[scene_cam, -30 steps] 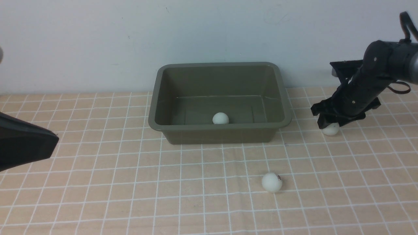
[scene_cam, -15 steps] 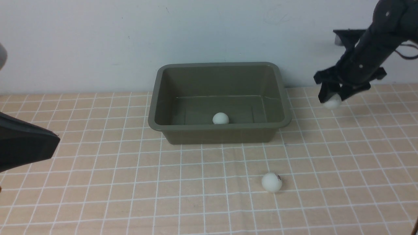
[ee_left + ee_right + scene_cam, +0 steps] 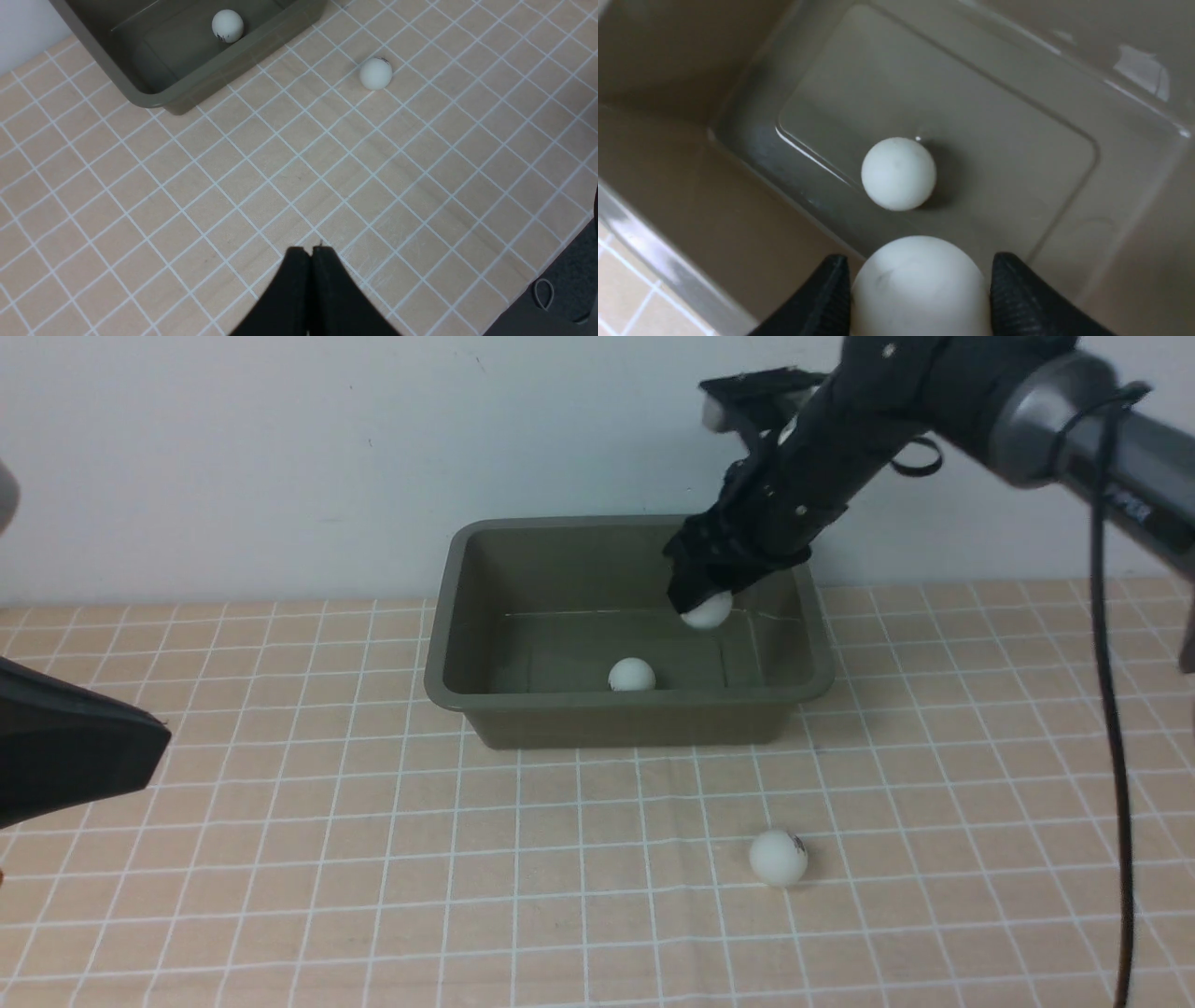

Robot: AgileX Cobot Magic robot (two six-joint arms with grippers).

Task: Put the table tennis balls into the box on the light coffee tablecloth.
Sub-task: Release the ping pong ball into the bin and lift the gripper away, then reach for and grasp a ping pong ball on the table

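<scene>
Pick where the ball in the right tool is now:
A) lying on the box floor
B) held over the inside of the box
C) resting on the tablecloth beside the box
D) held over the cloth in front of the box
B: the right tool grips the held ball above the floor of the box, where another ball lies.

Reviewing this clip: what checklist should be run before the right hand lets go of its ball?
1. The right hand clamps a table tennis ball: ok.
2. That ball hangs over the box, inside its rim: ok.
3. The second ball, on the box floor, sits aside from the drop: ok.
4. The left hand shut, apart from the box: ok.
5. All balls boxed: not ok; third ball lies on the tablecloth.
</scene>
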